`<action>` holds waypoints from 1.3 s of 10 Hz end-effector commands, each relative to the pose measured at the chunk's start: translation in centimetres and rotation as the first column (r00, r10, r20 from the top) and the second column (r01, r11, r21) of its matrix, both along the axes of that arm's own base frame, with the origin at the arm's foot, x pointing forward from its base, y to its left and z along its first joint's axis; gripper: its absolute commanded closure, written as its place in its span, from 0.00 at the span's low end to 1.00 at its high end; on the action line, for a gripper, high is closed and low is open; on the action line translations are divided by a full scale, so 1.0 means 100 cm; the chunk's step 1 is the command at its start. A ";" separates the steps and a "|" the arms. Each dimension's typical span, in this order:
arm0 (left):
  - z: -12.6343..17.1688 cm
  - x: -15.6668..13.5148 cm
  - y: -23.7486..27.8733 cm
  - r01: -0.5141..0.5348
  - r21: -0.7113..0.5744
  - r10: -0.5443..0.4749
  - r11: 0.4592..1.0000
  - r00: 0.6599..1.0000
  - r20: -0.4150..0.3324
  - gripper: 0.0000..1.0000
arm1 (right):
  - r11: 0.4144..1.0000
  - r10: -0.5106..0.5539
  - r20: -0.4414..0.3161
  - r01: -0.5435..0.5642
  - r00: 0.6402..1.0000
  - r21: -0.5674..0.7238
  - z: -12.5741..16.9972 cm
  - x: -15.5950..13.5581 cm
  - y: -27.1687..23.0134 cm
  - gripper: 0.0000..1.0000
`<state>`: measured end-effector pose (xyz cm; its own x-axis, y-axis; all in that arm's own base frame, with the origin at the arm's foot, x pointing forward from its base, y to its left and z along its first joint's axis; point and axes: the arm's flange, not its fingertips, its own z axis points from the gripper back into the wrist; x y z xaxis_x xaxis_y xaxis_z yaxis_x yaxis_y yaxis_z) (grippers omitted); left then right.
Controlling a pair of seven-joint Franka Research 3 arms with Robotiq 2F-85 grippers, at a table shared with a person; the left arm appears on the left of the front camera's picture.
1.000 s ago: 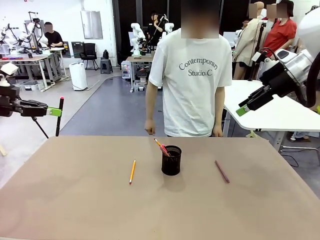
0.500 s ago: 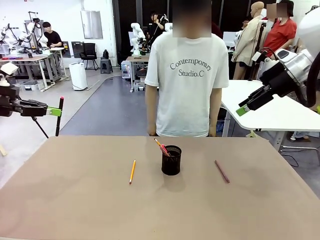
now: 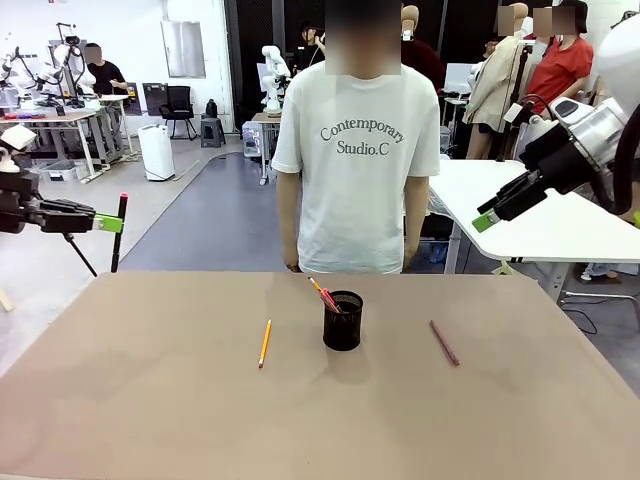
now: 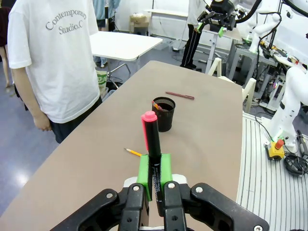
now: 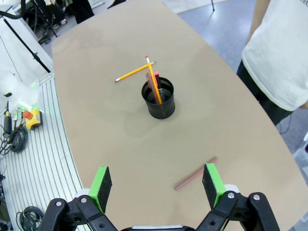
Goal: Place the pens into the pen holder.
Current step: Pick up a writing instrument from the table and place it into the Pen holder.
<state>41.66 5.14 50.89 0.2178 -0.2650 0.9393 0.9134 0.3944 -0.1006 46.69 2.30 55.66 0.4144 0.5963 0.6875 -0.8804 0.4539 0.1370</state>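
The black mesh pen holder [image 3: 342, 320] stands mid-table with a red-ended pen and a yellow pencil [image 5: 154, 83] leaning in it. A yellow-orange pencil [image 3: 265, 343] lies to its left and a dark maroon pen [image 3: 444, 342] to its right, both flat on the table. My left gripper [image 3: 106, 222] hovers off the table's left edge, shut on a black pen with a red cap [image 4: 152, 143] held upright. My right gripper [image 5: 157, 185] hangs high above the right side, open and empty, looking down on the holder [image 5: 159, 98] and the maroon pen [image 5: 195, 173].
A person in a white T-shirt [image 3: 358, 150] stands at the far edge, arms at their sides. The brown table [image 3: 150, 400] has bare room in front of the holder. A white table [image 3: 540, 215] stands behind on the right.
The person has shifted a little to the left. Both arms and the pens have stayed still.
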 end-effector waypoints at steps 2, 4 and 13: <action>0.000 0.001 -0.010 -0.038 0.004 0.038 0.999 0.999 0.034 1.00 | 1.000 0.007 0.007 -0.007 1.000 0.010 0.001 0.000 0.000 0.00; -0.015 0.010 -0.059 0.059 -0.061 -0.055 0.996 0.996 0.066 1.00 | 1.000 0.007 0.007 -0.007 1.000 0.010 0.001 0.000 0.000 0.00; -0.071 0.077 -0.256 0.263 -0.155 -0.198 0.952 0.919 0.341 1.00 | 1.000 0.007 0.007 -0.007 1.000 0.010 0.001 0.000 0.000 0.00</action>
